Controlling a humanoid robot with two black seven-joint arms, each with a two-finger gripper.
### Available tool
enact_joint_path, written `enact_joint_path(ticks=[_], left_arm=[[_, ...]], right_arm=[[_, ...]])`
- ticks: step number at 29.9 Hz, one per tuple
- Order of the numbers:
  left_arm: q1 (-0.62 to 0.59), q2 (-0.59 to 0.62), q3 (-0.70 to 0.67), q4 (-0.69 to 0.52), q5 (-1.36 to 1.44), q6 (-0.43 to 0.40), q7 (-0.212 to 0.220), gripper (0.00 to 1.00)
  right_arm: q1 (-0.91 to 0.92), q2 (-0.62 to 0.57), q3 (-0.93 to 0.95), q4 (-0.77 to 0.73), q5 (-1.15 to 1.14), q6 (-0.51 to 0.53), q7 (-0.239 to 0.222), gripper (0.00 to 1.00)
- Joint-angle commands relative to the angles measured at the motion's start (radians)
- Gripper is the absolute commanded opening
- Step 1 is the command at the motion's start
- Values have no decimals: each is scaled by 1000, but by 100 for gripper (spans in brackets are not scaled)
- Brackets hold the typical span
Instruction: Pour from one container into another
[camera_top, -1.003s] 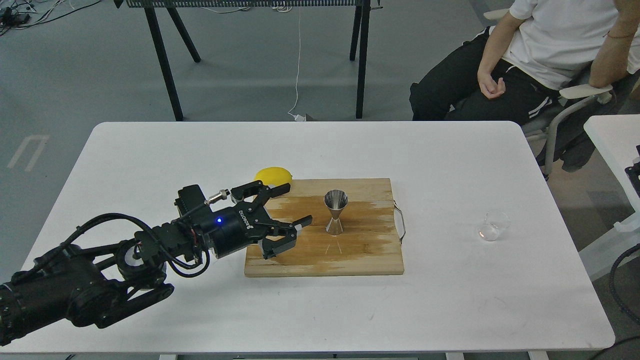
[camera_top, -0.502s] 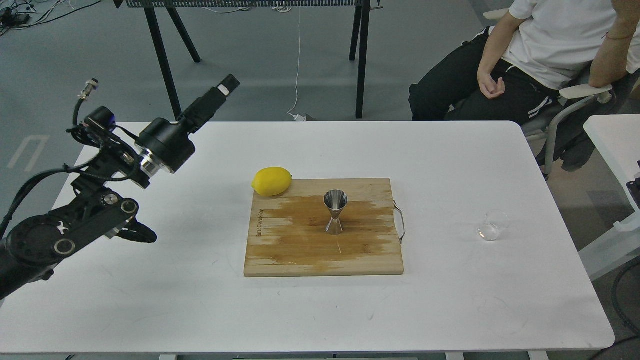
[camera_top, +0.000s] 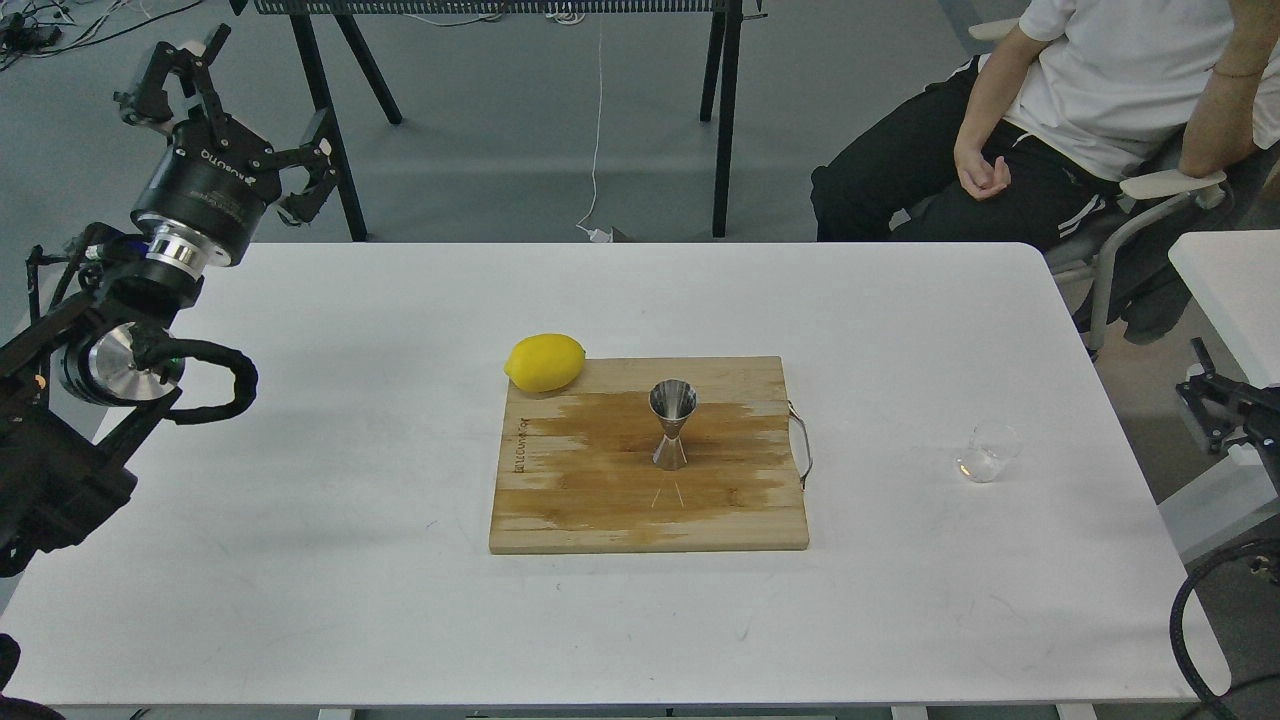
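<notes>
A grey-floored room with a white table filling most of the frame. The left gripper, fingers spread and empty, has swung away from the cutting board to the upper left of the frame within one second. The right gripper has just entered at the right edge; whether it is open I cannot tell. So the grasp probably passes to the right arm. The glass cup stands upright at centre right, mouth up. The jigger stands with its long axis vertical on the board in the centre, beside a lemon.
</notes>
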Motion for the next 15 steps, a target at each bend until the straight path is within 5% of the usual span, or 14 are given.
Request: enact_joint_path(ticks=[1, 3, 8, 15], left_arm=[[-9, -36, -13, 103, -58, -49, 21, 100], [-30, -72, -36, 210, -62, -121, 21, 100], [-82, -151, -29, 304, -61, -129, 20, 100], [-79, -140, -24, 306, -58, -129, 20, 100]], right_arm=[[-80, 11, -14, 61, 40, 0, -2, 100], [-104, 22, -20, 64, 45, 0, -20, 100], [-98, 97, -23, -20, 52, 0, -112, 100], [-110, 157, -44, 28, 59, 0, -119, 100]])
